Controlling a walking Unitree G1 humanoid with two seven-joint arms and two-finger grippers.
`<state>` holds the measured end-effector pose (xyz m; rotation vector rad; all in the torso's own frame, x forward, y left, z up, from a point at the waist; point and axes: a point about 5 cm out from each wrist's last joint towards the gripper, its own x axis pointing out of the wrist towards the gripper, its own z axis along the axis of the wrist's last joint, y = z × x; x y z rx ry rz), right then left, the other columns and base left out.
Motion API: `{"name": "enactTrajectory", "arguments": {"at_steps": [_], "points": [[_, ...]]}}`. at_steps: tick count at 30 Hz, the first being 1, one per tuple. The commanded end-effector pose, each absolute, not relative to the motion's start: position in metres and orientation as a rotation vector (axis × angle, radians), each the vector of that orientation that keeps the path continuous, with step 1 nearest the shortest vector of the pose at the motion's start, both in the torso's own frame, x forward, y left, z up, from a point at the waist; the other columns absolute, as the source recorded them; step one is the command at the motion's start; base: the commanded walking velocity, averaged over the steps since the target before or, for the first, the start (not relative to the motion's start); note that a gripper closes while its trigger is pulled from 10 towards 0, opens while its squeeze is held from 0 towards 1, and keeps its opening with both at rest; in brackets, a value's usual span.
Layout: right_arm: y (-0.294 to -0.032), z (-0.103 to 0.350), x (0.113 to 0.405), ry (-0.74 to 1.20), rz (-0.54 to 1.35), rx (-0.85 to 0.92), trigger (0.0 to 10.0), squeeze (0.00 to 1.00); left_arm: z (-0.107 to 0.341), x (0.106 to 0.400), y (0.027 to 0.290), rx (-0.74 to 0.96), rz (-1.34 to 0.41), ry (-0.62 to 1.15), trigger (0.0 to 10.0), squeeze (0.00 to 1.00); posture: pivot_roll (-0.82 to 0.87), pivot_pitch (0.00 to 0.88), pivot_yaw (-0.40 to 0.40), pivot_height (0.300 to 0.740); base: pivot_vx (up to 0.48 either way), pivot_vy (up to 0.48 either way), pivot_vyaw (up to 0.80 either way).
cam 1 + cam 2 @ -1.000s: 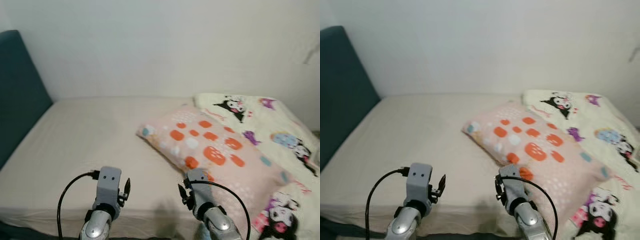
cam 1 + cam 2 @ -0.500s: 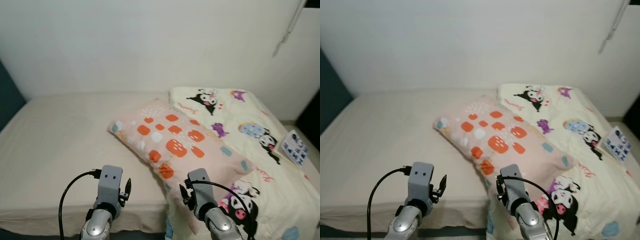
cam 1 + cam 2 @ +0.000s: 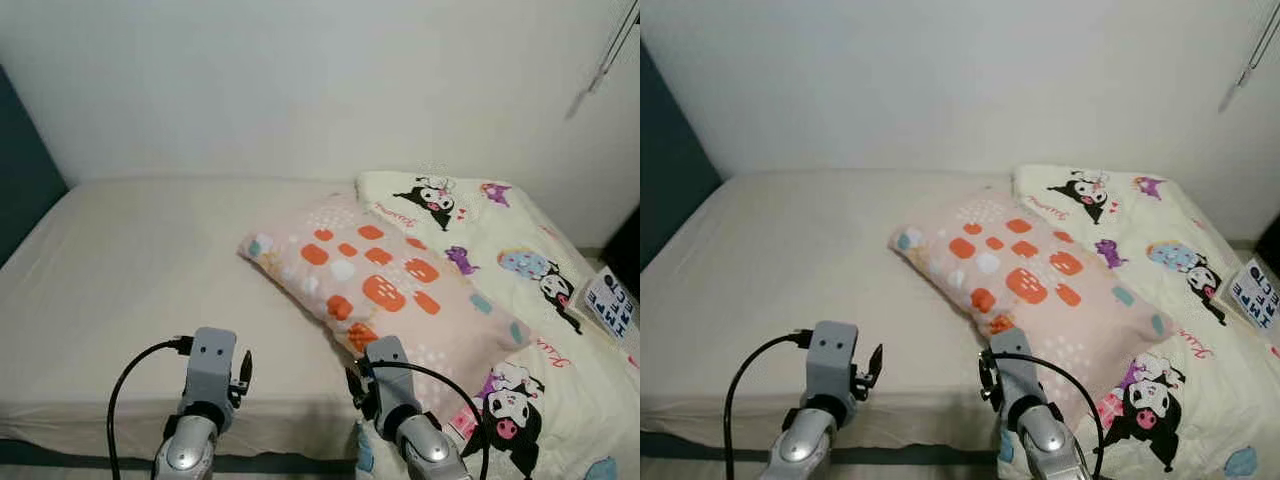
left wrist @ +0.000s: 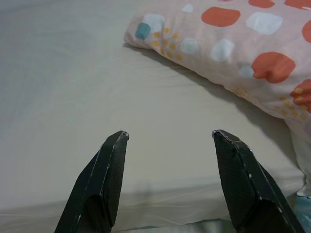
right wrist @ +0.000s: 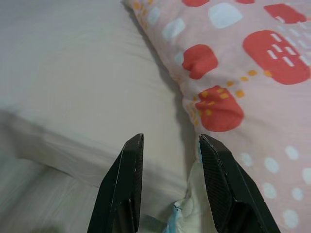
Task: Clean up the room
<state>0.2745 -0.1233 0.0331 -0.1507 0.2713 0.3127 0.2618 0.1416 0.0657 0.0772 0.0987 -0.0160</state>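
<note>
Bed [image 3: 150, 260] carries one pillow [image 3: 385, 285], one blanket [image 3: 520, 300]; two tools hover.

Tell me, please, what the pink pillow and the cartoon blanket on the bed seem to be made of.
The pillow looks like soft woven cloth, matte, printed with orange and white patches; it sags and creases. The blanket seems a thicker, perhaps fleecy fabric, cream with printed cartoon figures, lying in rounded folds. The exact fibre cannot be told.
</note>
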Motion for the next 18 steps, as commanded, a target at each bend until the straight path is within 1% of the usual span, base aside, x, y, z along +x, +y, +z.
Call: {"name": "enactTrajectory", "arguments": {"at_steps": [1, 18], "points": [[-0.1253, 0.0324, 0.2732, 0.265, 0.303, -0.147, 10.0, 0.0, 0.0642, 0.2616, 0.1411, 0.08, -0.017, 0.101, 10.0, 0.0, -0.03, 0.098, -0.018, 0.74, 0.0, 0.0, 0.0], [-0.1269, 0.0351, 0.2747, 0.234, 0.281, -0.174, 10.0, 0.0, 0.0648, 0.262, 0.1411, 0.088, -0.024, 0.087, 10.0, 0.0, -0.03, 0.094, -0.018, 0.74, 0.0, 0.0, 0.0]]}}
